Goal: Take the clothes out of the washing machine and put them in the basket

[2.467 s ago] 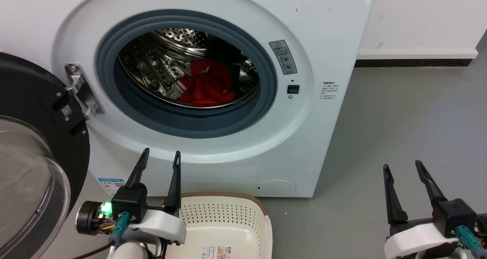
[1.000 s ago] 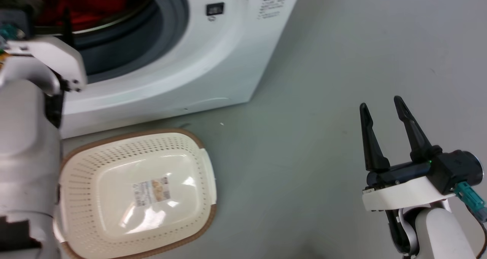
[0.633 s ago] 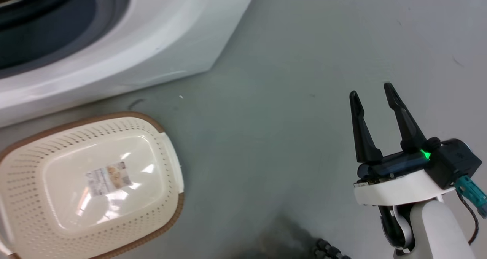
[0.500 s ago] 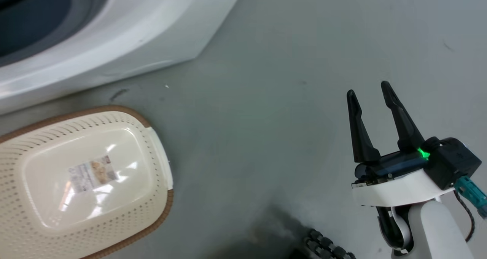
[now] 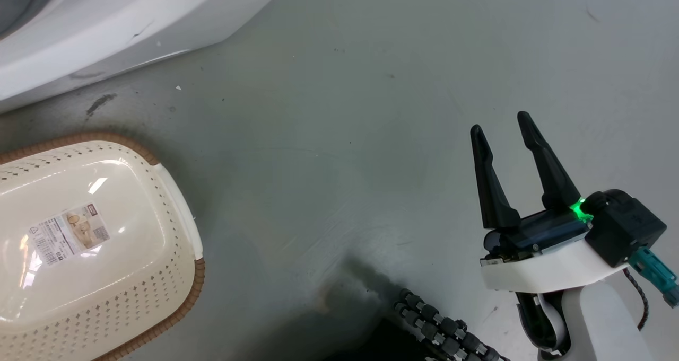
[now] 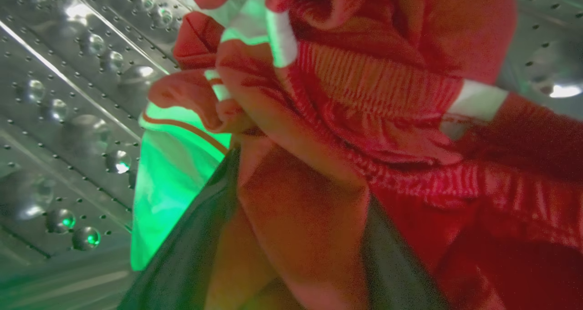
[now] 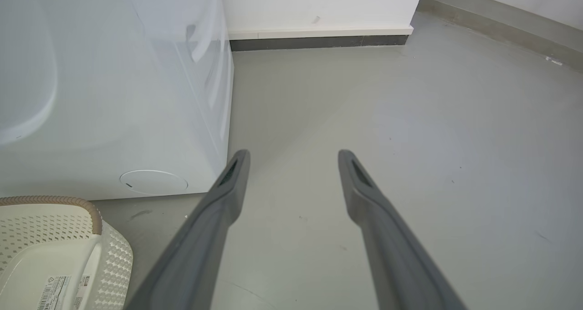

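1. Cloth comes first: the clothes (image 6: 387,96) are soft and bright red, partly ribbed knit, with white stripes. They lie bunched inside the drum (image 6: 68,119), whose dimpled, perforated steel shows from 7 to 11 o'clock in the left wrist view.
2. The left pincer (image 6: 300,178) has two dark, blurred fingers rising from 6 o'clock. They are spread apart with a fold of the red cloth between them; whether they press it cannot be told. A pale panel of cloth at 8 o'clock glows green.
3. The right pincer (image 5: 499,123) (image 7: 294,155) sits at 4 o'clock in the head view. Its long, tapering matte fingers are parted over bare floor. A green light (image 5: 577,207) glows at their base.
4. The basket (image 5: 199,276) (image 7: 59,200) is a cream plastic rounded rectangle with pierced walls, a brown rim and a glossy base. It stands on the floor at 8 o'clock in the head view, near the machine and well apart from the right pincer.
5. The washing machine (image 5: 106,27) (image 7: 136,96) is smooth white, its curved front at 11 o'clock in the head view. A round flush cap (image 7: 153,181) sits low on it, just above the basket's rim.
6. The floor (image 5: 345,112) is smooth, scuffed grey and lies open from 12 to 3 o'clock. A wall (image 7: 319,5) with a dark skirting closes it at 12 o'clock in the right wrist view. A black ribbed cable (image 5: 440,329) lies at 6 o'clock in the head view.
7. A paper label (image 5: 66,234) on the basket's base carries a barcode; its print is too small to read.
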